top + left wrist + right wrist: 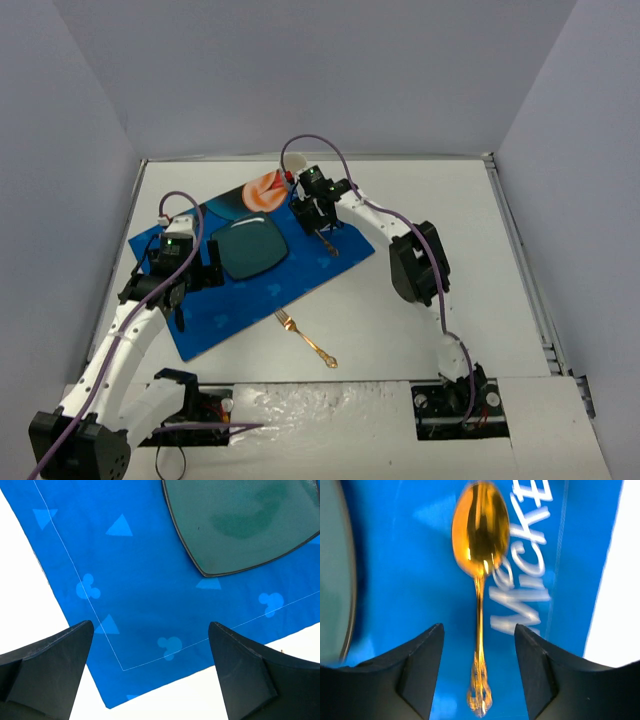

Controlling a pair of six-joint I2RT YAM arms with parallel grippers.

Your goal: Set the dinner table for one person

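Observation:
The white dinner table (440, 190) carries a blue Mickey-print placemat (232, 308). A dark green square plate (250, 247) lies on the mat and shows in the left wrist view (240, 520). A gold spoon (480, 555) lies on the mat right of the plate, small in the top view (329, 245). My right gripper (479, 645) is open, its jaws on either side of the spoon's handle without touching it; it is just above the spoon (320, 220). A gold fork (306, 338) lies on the bare table near the mat's front edge. My left gripper (150, 645) is open and empty above the mat's left part (195, 285).
A white mug stands at the mat's far corner beside an orange and white shape printed on the mat. Grey walls close in the table at the back and sides. A metal strip (520, 250) runs along the right edge.

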